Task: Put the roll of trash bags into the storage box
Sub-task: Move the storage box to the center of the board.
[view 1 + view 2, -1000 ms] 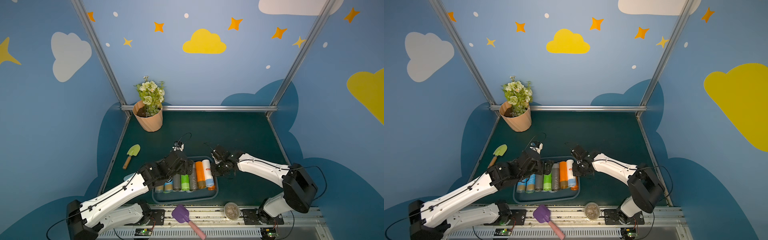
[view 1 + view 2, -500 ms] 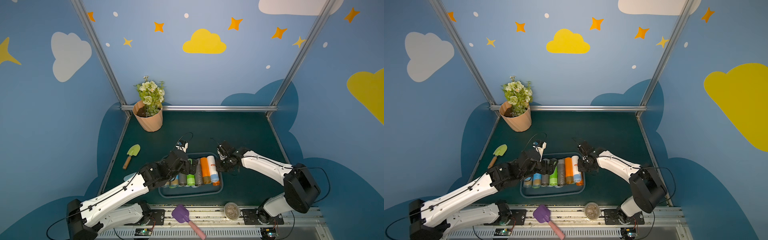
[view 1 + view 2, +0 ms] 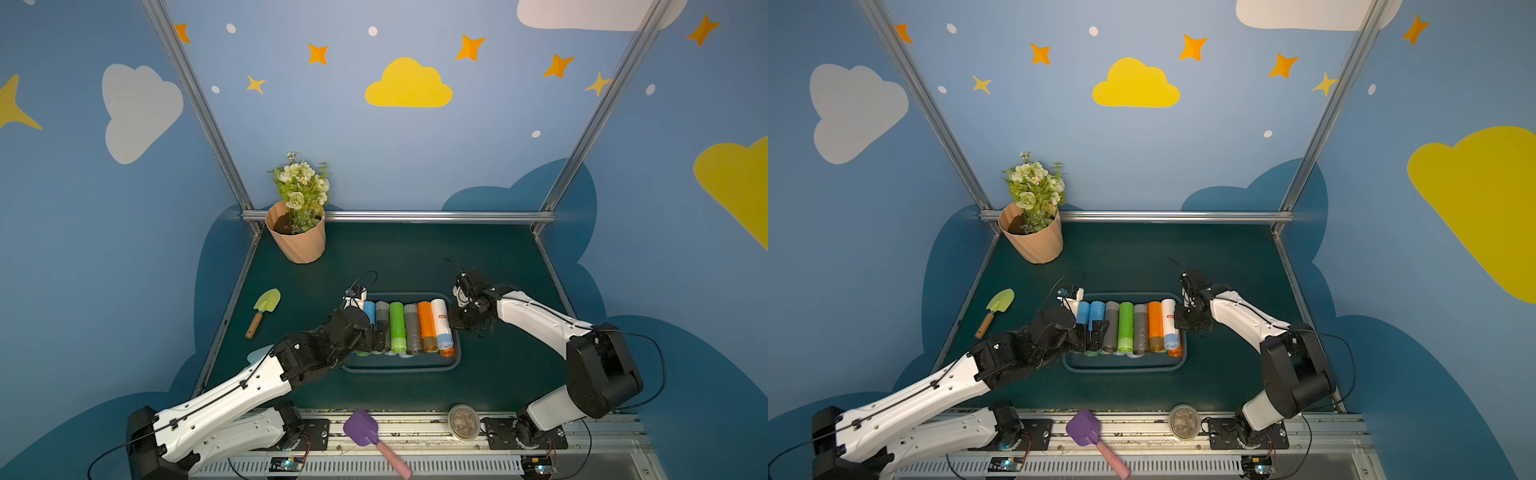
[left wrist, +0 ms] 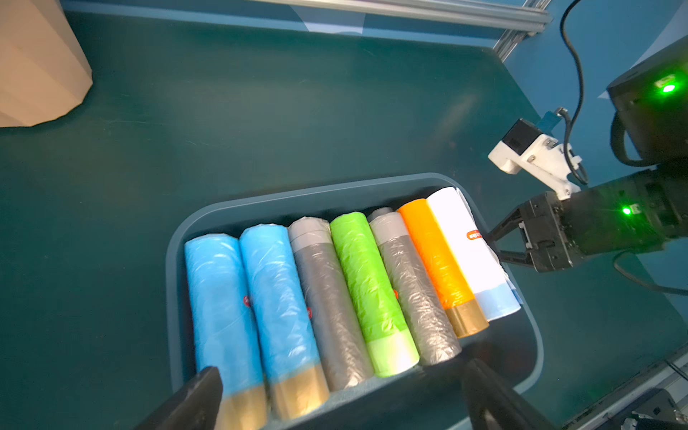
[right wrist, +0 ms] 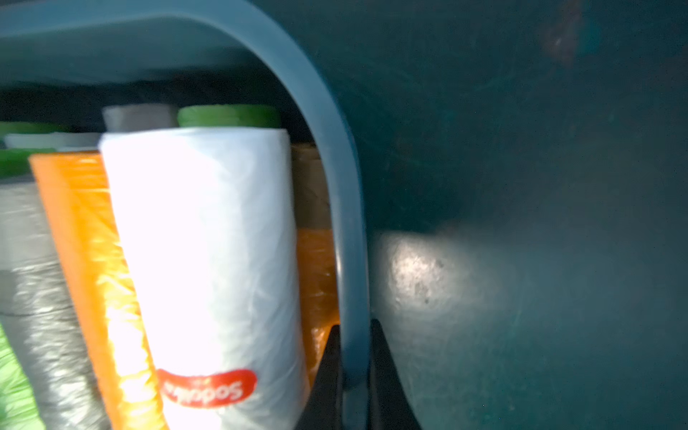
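The storage box (image 3: pixel 401 368) (image 3: pixel 1123 369) is a shallow blue-grey bin on the green mat. Several rolls of trash bags lie side by side in it: blue (image 4: pixel 219 298), grey, green (image 3: pixel 397 324), orange and white (image 5: pixel 208 242). My right gripper (image 5: pixel 353 327) (image 3: pixel 455 320) is shut on the box's right-hand rim (image 5: pixel 350 223), with one finger inside and one outside. My left gripper (image 4: pixel 340 372) (image 3: pixel 1094 332) hangs open over the box's left end, above the near ends of the blue rolls. Nothing is between its fingers.
A peach flowerpot (image 3: pixel 297 239) stands at the back left. A green trowel (image 3: pixel 264 307) lies left of the box. A purple scoop (image 3: pixel 365 432) and a round lidded container (image 3: pixel 463 420) rest on the front rail. Metal posts frame the back corners.
The box, held by the right gripper, has slid to the right and toward the back. The open left gripper stayed still, and is now over the box's left end.
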